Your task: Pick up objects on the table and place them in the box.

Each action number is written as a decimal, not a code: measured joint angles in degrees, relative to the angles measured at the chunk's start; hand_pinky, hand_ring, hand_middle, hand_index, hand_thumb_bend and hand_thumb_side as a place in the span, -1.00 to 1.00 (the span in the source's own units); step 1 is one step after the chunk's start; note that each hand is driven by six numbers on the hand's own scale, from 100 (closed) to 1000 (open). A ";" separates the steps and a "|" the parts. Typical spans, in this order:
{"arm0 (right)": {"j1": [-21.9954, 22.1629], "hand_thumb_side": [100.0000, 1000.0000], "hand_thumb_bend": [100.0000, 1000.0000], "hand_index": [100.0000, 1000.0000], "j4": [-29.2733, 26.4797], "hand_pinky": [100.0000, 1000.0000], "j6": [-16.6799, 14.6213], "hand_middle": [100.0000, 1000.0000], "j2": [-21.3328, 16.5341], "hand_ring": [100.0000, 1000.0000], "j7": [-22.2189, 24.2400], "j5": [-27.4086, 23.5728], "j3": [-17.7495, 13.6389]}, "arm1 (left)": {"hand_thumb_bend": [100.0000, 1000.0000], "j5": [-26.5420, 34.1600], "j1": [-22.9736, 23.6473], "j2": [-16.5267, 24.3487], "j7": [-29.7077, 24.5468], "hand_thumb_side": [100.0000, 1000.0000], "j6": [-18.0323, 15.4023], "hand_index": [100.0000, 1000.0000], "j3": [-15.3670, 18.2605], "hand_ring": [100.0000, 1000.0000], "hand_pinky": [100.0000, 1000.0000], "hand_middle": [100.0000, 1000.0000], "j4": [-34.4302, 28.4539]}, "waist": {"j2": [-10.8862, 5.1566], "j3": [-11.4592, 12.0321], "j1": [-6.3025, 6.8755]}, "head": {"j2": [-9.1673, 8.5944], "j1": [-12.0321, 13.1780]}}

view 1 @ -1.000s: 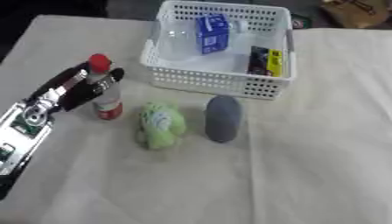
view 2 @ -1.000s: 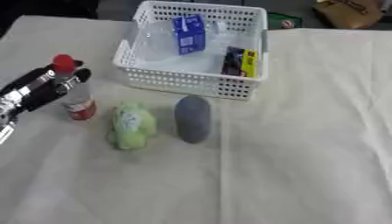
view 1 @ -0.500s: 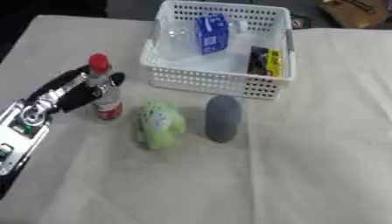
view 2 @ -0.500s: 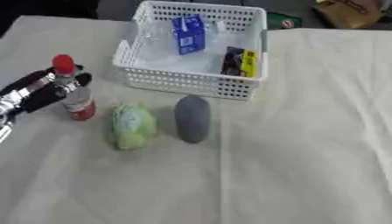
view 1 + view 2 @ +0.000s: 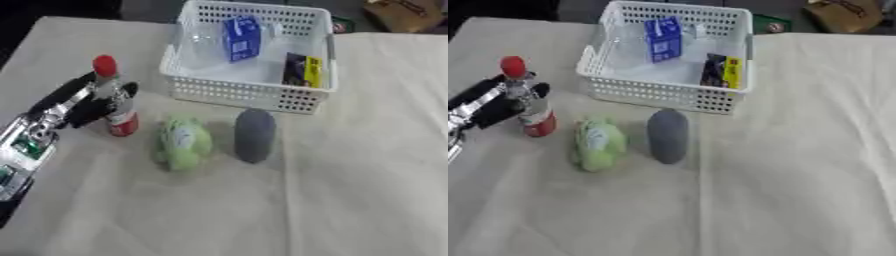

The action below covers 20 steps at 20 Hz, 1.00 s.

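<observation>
Your left hand [image 5: 77,102] is open round the red-capped bottle [image 5: 114,100], upright on a cream tablecloth [image 5: 350,190]; dark room beyond the white basket [image 5: 254,92].

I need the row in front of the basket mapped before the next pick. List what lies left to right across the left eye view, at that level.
Left hand → red-capped bottle, fingers around it → green soft toy → grey oblong object. The white basket stands behind them.

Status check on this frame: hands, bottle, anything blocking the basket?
Left hand open round red-capped bottle, upright on table. Right hand out of view. Green toy, grey object lie before basket.
</observation>
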 measured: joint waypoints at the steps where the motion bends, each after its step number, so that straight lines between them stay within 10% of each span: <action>1: 0.00 1.00 -1.00 0.64 0.00 0.78 -0.01 0.45 0.00 0.67 0.00 -0.01 0.00 | -0.38 -0.34 0.00 0.00 0.36 0.94 0.01 0.97 -0.01 1.00 1.00 1.00 0.07 | 0.00 -0.03 -0.03 | 0.00 0.00; 20: -0.15 1.00 -1.00 0.64 0.00 0.78 -0.12 0.45 0.00 0.67 0.07 -0.47 0.00 | -0.20 -1.96 0.02 -0.01 -1.10 0.90 -2.45 1.00 -1.49 1.00 1.00 1.00 3.52 | 0.30 -0.28 -0.12 | -0.44 0.19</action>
